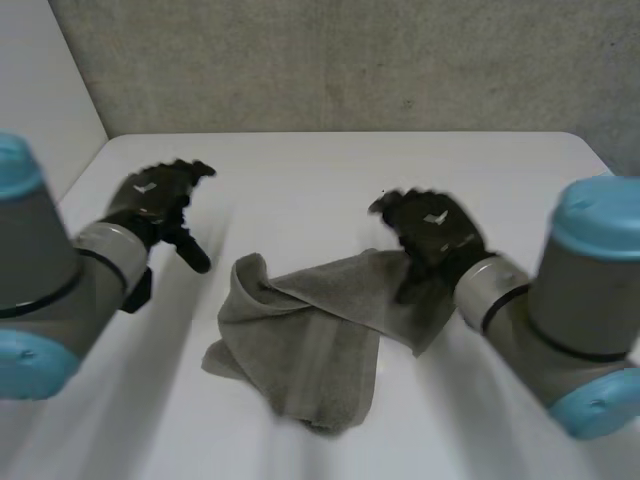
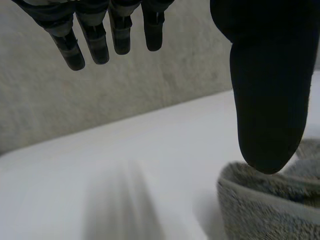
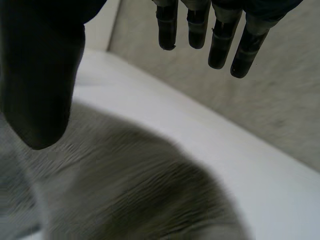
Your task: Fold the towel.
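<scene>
My left hand (image 1: 152,200) hangs over the white table (image 1: 330,165), off to the left of the towel (image 1: 310,335) and apart from it. Its fingers (image 2: 95,42) are straight and held well away from the thumb (image 2: 265,100), with nothing between them, so that hand holds nothing. Seen from my left wrist, a rolled lip of the grey cloth lies on the table near the tip of that thumb. The towel sits crumpled around the middle of the table, between my two arms. Its left end curls up into that lip, a loose fold lies toward my side, and its right end runs in under my right hand (image 1: 432,232). From my right wrist the cloth spreads out beneath the palm. The fingers there (image 3: 220,42) are straight and apart from the thumb (image 3: 40,90), and no cloth is pinched between them. The palm does not rest on the towel but hangs over it. A rough grey wall (image 1: 350,60) stands behind the far edge of the table.
</scene>
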Motion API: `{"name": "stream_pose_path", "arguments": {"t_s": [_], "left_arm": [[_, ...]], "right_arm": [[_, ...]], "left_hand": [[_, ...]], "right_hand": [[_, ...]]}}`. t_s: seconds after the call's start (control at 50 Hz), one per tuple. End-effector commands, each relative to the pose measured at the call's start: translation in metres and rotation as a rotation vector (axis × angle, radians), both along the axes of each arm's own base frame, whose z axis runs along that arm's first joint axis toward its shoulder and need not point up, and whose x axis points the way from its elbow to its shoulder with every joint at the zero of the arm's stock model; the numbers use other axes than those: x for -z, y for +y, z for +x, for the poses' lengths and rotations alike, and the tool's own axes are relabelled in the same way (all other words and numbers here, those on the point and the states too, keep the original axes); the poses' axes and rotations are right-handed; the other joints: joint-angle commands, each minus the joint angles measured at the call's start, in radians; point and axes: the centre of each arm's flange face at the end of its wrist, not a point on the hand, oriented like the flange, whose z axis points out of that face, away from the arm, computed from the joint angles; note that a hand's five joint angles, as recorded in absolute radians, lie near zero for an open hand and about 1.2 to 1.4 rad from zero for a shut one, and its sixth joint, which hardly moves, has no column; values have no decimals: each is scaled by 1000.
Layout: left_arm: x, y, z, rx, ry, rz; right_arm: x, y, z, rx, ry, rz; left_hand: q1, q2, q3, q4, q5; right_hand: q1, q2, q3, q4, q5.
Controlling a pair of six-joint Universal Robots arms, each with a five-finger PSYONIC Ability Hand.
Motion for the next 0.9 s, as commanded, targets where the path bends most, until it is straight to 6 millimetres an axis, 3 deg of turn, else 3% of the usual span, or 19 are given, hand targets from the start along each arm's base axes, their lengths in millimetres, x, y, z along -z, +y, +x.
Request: {"name": "stream_pose_path", "arguments": {"t_s": [0.02,0.16,0.2,0.22,0.26,0.28,0.32,0.34,0.36,0.38,0.42,0.44,0.48,0.5,0.54,0.58,0.68,0.8,0.9], "left_arm": [[45,-20,-27,20,14,105],[71,-25,-50,69,-6,158],[78,-30,-55,73,-22,175],[78,-30,-55,73,-22,175],[67,-39,-60,80,-39,134],[67,-39,-60,80,-40,134],[41,-50,-65,86,-57,31],[41,-50,-65,86,-57,30],[22,-54,-68,82,-56,-33],[22,-54,-68,82,-56,-34],[-32,-62,-66,42,11,-210],[-32,-62,-66,42,12,-211],[-87,-59,-63,25,115,-406],[-88,-59,-63,25,116,-407],[-116,-49,-58,23,177,-521],[-121,-43,-56,25,188,-546],[-105,-27,-54,45,177,-498],[-59,8,-72,128,174,-324],[-34,19,-72,136,207,-212]], "right_arm": [[56,0,20,-80,191,-11],[57,-15,28,-65,240,-139],[45,-25,31,-38,234,-208],[45,-26,31,-38,234,-208],[21,-37,34,-6,198,-283],[21,-37,34,-6,198,-283],[-23,-44,35,35,111,-406],[-23,-44,35,35,111,-406],[-49,-43,35,51,51,-482],[-49,-42,35,51,50,-483],[-93,-35,29,76,-83,-595],[-93,-35,29,76,-84,-596],[-118,-27,19,89,-200,-618],[-119,-27,19,89,-201,-618],[-122,-23,8,95,-243,-565],[-118,-19,5,81,-233,-518],[-103,0,5,-8,-157,-377],[-97,10,6,-43,-116,-304],[-96,10,4,-27,-111,-296]], "left_hand": [[133,135,134,135,131],[424,426,425,427,422],[780,782,782,783,778],[782,784,784,785,780],[1168,1170,1169,1171,1166],[1170,1171,1171,1172,1168],[1190,1192,1191,1192,1188],[1190,1192,1191,1192,1188],[1190,1192,1191,1192,1188],[1190,1192,1191,1192,1188],[1190,1192,1191,1192,1188],[1190,1192,1191,1192,1188],[1190,1192,1191,1192,1188],[1190,1192,1191,1192,1188],[1190,1192,1191,1192,1188],[1190,1192,1191,1192,1188],[1176,1178,1177,1178,1174],[614,615,615,616,612],[307,309,309,310,305]], "right_hand": [[28,19,22,7,21],[621,613,615,600,614],[1121,1112,1115,1100,1114],[1123,1115,1117,1102,1116],[1169,1161,1163,1148,1162],[1169,1161,1163,1148,1162],[1169,1161,1163,1148,1162],[1169,1161,1163,1148,1162],[1169,1161,1163,1148,1162],[1169,1161,1163,1148,1162],[1169,1161,1163,1148,1162],[1169,1161,1163,1148,1162],[1169,1161,1163,1148,1162],[1169,1161,1163,1148,1162],[1169,1161,1163,1148,1162],[1169,1161,1163,1148,1162],[1169,1161,1163,1148,1162],[1169,1161,1163,1148,1162],[1169,1161,1163,1148,1162]]}}
